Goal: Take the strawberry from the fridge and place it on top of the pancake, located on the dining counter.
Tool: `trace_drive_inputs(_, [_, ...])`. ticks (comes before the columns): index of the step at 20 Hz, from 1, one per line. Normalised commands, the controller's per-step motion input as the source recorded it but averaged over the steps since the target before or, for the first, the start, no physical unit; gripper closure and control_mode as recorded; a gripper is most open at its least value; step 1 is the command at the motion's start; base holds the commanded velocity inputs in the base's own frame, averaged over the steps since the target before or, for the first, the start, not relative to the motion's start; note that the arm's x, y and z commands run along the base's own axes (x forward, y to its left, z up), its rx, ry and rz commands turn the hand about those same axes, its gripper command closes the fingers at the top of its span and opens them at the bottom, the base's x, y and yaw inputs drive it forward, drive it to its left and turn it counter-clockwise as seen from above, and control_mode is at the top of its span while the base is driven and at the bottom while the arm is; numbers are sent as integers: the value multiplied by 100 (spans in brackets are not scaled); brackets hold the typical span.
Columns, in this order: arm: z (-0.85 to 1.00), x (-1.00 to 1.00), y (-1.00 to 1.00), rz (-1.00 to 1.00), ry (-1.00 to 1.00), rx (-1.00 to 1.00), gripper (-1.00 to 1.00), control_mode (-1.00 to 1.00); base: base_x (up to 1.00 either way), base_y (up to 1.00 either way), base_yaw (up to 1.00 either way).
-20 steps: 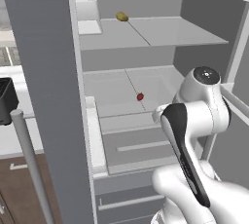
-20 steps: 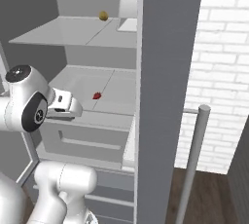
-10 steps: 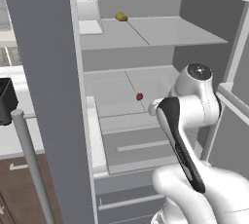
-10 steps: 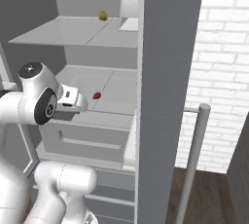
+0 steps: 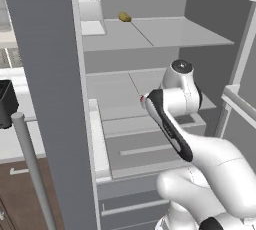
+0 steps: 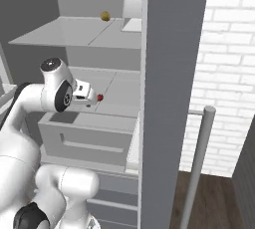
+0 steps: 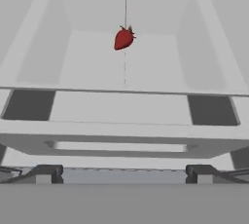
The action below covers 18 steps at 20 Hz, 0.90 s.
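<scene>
strawberry (image 7: 124,38) | mostly arm-hidden from left | tool (image 6: 93,98) seemingly spread, short

Quick count inside the fridge (image 5: 45,74): one strawberry (image 7: 123,38) on the middle shelf, one yellowish-brown lump (image 5: 124,17) on the upper shelf, and one white open-topped box (image 5: 90,6) up there too. Two shelves show, plus at least two drawer fronts (image 6: 84,138) below them.

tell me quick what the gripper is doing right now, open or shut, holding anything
Gripper: jaws open, holding nothing; the strawberry lies ahead on the fridge shelf, untouched.
</scene>
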Motion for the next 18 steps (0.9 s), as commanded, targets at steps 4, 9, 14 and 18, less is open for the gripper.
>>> trace_drive_inputs(4, [-9,36,1,0,7,0,-100,-100,0,0,0])
trace_drive_inputs(9, [-19,50,0,-1,1,0,-100,-100,0,0,0])
trace_drive_inputs(14, [-26,47,-1,0,-3,0,-100,-100,0,0,0])
trace_drive_inputs(18, [-37,41,0,0,0,0,-100,-100,0,0,0])
